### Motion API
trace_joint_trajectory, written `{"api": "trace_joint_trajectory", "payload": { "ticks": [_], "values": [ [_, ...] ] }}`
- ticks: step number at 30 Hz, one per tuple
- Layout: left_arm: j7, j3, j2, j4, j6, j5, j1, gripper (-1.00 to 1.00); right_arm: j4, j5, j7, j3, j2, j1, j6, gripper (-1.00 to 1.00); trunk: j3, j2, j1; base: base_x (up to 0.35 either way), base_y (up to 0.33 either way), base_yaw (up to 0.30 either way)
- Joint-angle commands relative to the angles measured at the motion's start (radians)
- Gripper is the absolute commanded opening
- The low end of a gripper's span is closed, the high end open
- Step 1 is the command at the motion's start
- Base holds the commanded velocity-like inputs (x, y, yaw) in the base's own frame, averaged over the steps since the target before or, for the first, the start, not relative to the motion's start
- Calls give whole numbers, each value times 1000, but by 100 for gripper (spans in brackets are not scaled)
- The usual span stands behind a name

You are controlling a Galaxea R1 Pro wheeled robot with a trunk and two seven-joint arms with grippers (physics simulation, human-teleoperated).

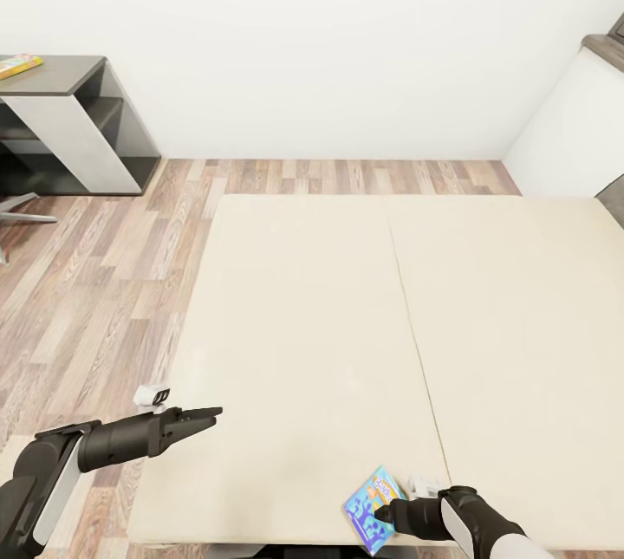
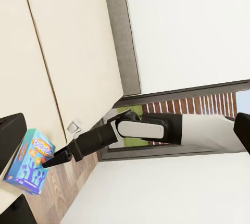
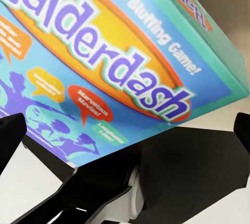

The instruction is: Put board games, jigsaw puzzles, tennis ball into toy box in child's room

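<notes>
The board game (image 1: 371, 510) is bright blue with a teal edge — purple "Balderdash" lettering on an orange oval. The bed (image 1: 329, 316) is plain beige, the floor (image 1: 87, 282) brown-grey wood planks, the wall (image 1: 329, 30) white.

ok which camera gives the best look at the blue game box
The right wrist view: the blue game box sits close, its title readable. The head view shows it small on the bed by the right gripper; the left wrist view shows it small.
</notes>
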Motion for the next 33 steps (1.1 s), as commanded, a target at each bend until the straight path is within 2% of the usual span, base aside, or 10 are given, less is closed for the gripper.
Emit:
{"api": "trace_joint_trajectory", "payload": {
  "ticks": [1, 9, 16, 25, 33],
  "values": [
    [-3, 0, 0, 0, 11, 1, 0, 100, -2, 4, 4, -6, 0, 0, 6, 100, -1, -1, 0, 0, 0, 0],
    [-3, 0, 0, 0, 11, 1, 0, 100, -2, 4, 4, -6, 1, 0, -7, 100, -1, -1, 0, 0, 0, 0],
    [-3, 0, 0, 0, 11, 1, 0, 100, -3, 8, 5, -3, 2, 0, -75, 100, -1, -1, 0, 0, 0, 0],
    [-3, 0, 0, 0, 11, 1, 0, 100, -10, 16, 5, -2, 34, 0, -89, 100, -1, -1, 0, 0, 0, 0],
    [-3, 0, 0, 0, 11, 1, 0, 100, -14, 16, 16, -1, 45, 0, -88, 100, -1, -1, 0, 0, 0, 0]
  ]
}}
